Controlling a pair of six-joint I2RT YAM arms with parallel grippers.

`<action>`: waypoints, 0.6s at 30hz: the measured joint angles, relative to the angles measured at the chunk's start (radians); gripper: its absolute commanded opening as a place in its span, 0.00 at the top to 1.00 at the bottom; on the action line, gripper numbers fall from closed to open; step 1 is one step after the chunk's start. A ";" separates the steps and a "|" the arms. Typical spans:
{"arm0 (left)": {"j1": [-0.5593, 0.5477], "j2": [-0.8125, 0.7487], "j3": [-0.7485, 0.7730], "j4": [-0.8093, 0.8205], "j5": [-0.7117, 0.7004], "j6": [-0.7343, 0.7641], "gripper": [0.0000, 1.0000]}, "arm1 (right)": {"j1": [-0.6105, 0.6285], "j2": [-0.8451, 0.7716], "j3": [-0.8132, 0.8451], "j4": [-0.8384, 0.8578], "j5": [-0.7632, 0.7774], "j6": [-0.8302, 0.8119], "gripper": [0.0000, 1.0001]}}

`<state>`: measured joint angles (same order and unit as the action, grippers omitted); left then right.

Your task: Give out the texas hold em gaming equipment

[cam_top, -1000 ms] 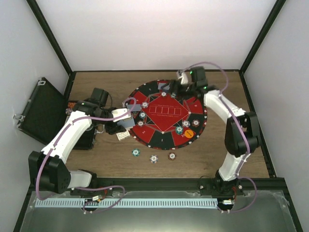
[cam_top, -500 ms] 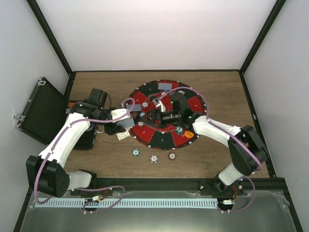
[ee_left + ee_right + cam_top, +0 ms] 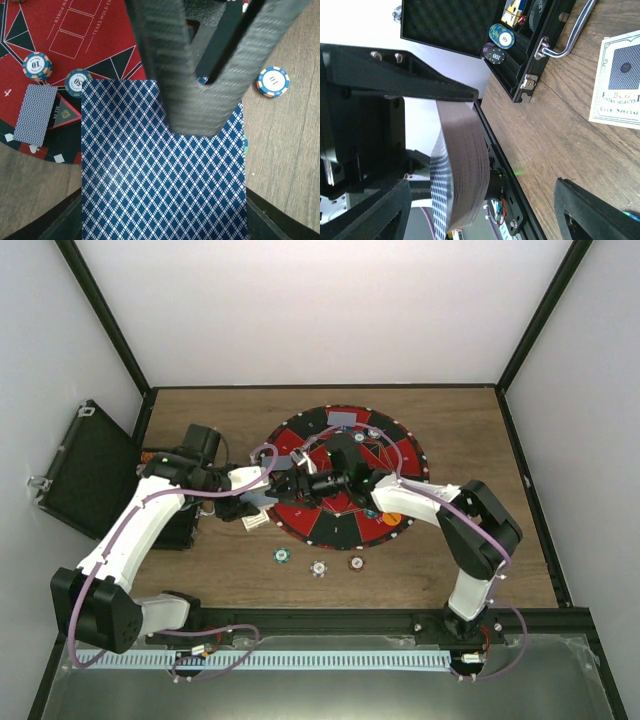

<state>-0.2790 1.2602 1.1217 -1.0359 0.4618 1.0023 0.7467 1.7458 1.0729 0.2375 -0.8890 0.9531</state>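
Left end effector (image 3: 260, 490) is clamped on a thick deck of blue diamond-backed playing cards (image 3: 160, 190), held above the left rim of the round red-and-black mat (image 3: 338, 528). Right end effector (image 3: 293, 483) faces the deck with fingers spread, gripping nothing. I judge the main risk to be a multi-card pull: if those fingers close too deep on the deck's edge, several cards may drag out, or the deck may twist loose and spill over the spotted-rim poker chips (image 3: 36, 66) below. The brown wooden surface (image 3: 450, 420) also carries three loose chips (image 3: 318, 567) and an open black case (image 3: 85, 465) at its left edge; white walls enclose the cell.
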 measured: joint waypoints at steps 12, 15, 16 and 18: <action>-0.003 0.000 0.000 -0.007 0.007 0.000 0.96 | 0.003 0.112 0.073 0.041 -0.038 0.025 0.26; -0.003 0.000 0.000 -0.013 0.002 0.000 0.96 | 0.003 0.142 0.090 0.050 -0.060 0.031 0.27; -0.003 0.000 0.000 -0.014 -0.001 0.000 0.96 | 0.003 0.148 0.093 0.055 -0.067 0.032 0.28; -0.003 0.000 0.000 -0.017 -0.001 0.000 0.96 | 0.003 0.153 0.094 0.062 -0.078 0.032 0.31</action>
<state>-0.2825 1.2602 1.1221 -1.0531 0.4606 1.0019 0.7498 1.8984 1.1671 0.2993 -0.9668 0.9852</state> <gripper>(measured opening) 0.650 0.722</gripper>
